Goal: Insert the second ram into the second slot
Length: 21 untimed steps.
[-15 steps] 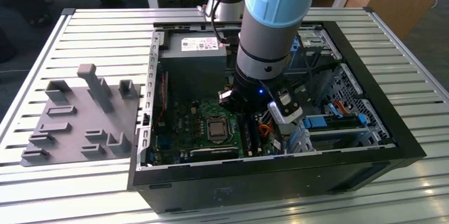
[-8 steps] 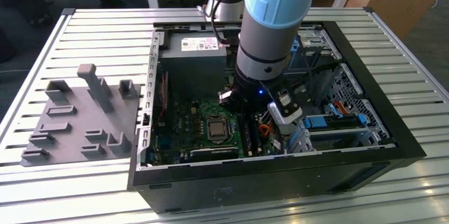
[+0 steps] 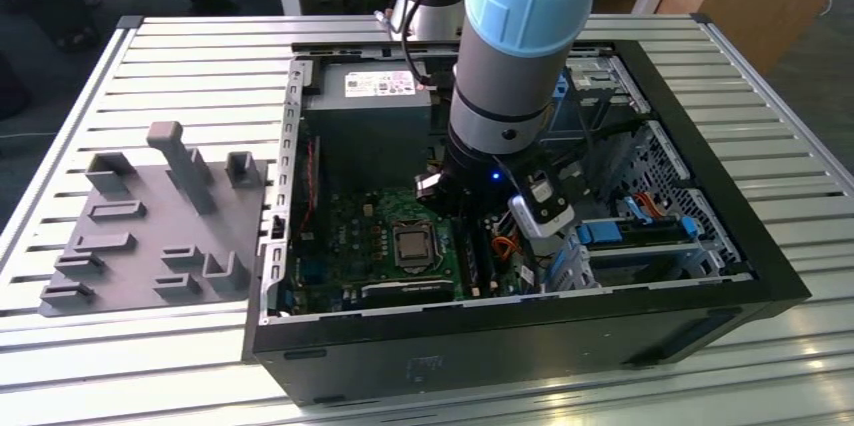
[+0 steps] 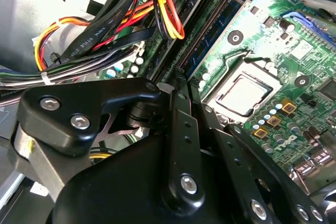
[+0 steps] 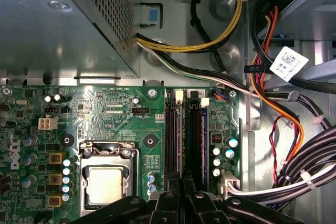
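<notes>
Fingers (image 5: pixel 168 203) look pressed together, just a thin dark line between the 2 of them in the first wrist view, and I honestly can't tell if anything is pinched in there or if the tips actually touch the board. The arm (image 3: pixel 514 96) comes down almost straight into the open computer case (image 3: pixel 767 246) in the exterior view, wrist low over the motherboard (image 3: pixel 354 246), roughly mid-case. The gripper (image 5: pixel 182 195) sits right at the near end of the 2 memory slots (image 5: pixel 186 140), lined up with them. The second ram (image 4: pixel 218 30) shows in the second wrist view as a thin blue stick standing on edge in a slot next to the processor socket (image 4: pixel 241 90), and it looks level. Its long axis runs along the slot, parallel to the socket's side, pointing straight away from the gripper (image 4: pixel 178 85), with its near end just by the fingertips. Can't say for sure which of the 2 slots it's in. A bundle of cables (image 4: pixel 105 30) hangs on the far side of the slots from the socket. A grey parts fixture (image 3: pixel 147 216) sits outside the case on the exterior view's left.
</notes>
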Each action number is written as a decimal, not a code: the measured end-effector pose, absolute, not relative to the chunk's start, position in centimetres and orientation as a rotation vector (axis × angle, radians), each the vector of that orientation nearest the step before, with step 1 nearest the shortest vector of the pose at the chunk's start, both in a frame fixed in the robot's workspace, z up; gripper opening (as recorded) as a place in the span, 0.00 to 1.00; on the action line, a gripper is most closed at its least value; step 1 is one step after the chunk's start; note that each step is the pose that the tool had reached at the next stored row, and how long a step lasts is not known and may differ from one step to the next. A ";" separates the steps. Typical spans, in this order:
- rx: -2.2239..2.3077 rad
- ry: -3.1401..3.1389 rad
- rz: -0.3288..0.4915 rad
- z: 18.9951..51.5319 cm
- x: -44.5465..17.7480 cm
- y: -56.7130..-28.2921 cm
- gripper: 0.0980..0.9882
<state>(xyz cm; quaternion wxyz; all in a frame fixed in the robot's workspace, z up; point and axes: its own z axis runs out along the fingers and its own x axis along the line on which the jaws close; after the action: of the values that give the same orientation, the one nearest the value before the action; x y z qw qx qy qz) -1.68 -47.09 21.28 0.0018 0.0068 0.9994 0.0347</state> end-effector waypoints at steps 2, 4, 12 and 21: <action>0.021 3.136 0.109 21.3 -1.7 -47.1 0.04; 0.021 3.136 0.109 21.3 -1.7 -47.1 0.04; 0.021 3.136 0.108 21.2 -1.7 -47.1 0.05; 0.021 3.136 0.109 21.2 -1.7 -47.1 0.12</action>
<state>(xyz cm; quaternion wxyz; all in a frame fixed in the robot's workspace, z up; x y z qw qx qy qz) -1.68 -47.08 21.21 0.0018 0.0068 0.9994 0.0348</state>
